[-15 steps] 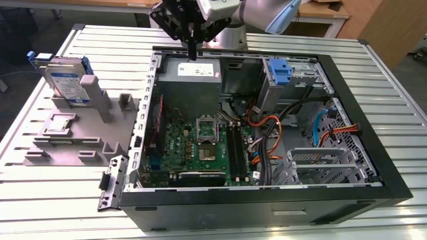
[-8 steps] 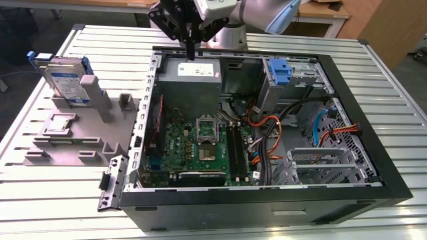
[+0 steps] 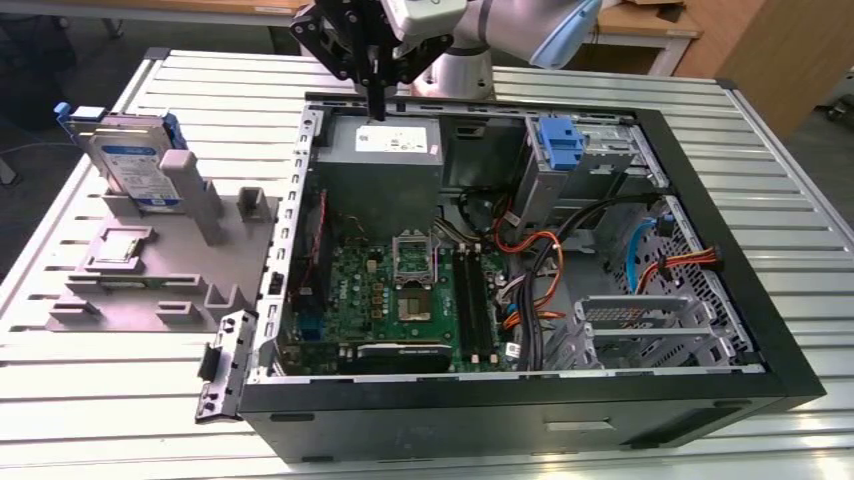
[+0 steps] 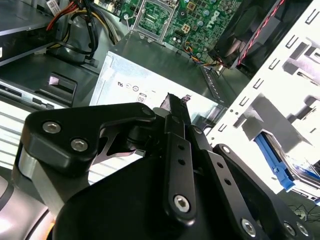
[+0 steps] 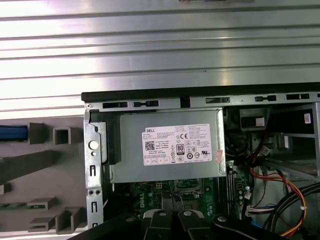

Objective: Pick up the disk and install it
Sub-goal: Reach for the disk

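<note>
Hovering over the rear corner of the open computer case [image 3: 767, 330], my gripper [image 3: 378, 108] points straight down with its two black fingers pressed together and nothing between them. In the second wrist view the gripper [image 4: 172, 102] shows the same: the fingers meet in one narrow bar, and the dark linkages fan out behind it.

Directly beneath the fingertips, apart from them, lies the power supply [image 3: 384, 140], a grey metal box with a white sticker on top. In the first wrist view the power supply [image 5: 170, 145] sits right ahead of the fingers, tucked into the corner of the case wall. Just past it, further into the case, I see the green motherboard [image 3: 400, 290] with its processor socket and memory slots. Further from the gripper, toward the exterior view's right, a bare blue plastic clip [image 3: 561, 140] stands in the upper drive bay, a tangle of orange and black cables [image 3: 534, 260] runs below it, and a perforated metal drive cage [image 3: 638, 322] sits near the case's front.

The disk [image 3: 134, 160] is well away from the gripper, outside the case toward the exterior view's left. It stands on edge, slightly tilted, in a slot of a grey fixture [image 3: 147, 270], with its blue bracket around it and its white-and-blue label facing out. Case and fixture both rest on a slatted metal table [image 3: 787, 150].
</note>
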{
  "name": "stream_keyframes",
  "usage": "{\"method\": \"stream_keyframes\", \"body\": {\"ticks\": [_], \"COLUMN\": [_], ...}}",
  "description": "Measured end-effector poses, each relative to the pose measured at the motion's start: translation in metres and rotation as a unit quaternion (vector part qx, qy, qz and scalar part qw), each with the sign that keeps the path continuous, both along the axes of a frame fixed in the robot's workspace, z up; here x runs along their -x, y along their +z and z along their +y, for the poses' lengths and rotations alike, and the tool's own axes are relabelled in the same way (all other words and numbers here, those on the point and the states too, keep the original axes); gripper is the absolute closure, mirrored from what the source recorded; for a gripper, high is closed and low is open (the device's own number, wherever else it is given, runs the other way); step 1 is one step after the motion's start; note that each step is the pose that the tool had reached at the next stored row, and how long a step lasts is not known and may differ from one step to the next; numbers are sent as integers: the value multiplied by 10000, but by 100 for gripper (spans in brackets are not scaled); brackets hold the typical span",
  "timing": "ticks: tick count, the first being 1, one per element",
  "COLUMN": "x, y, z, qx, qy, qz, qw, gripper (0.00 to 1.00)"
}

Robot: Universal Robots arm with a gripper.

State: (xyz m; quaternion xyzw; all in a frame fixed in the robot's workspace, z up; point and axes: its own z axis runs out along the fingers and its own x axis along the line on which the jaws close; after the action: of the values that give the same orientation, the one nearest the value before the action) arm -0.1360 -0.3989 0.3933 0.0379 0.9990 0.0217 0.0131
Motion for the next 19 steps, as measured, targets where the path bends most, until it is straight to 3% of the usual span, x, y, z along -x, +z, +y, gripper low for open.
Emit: {"method": "stream_keyframes", "body": {"ticks": [19], "x": [35], "y": [-1], "z": [0], "qx": [0], "qy": [0], "qz": [0], "qw": [10000], "gripper": [90]}}
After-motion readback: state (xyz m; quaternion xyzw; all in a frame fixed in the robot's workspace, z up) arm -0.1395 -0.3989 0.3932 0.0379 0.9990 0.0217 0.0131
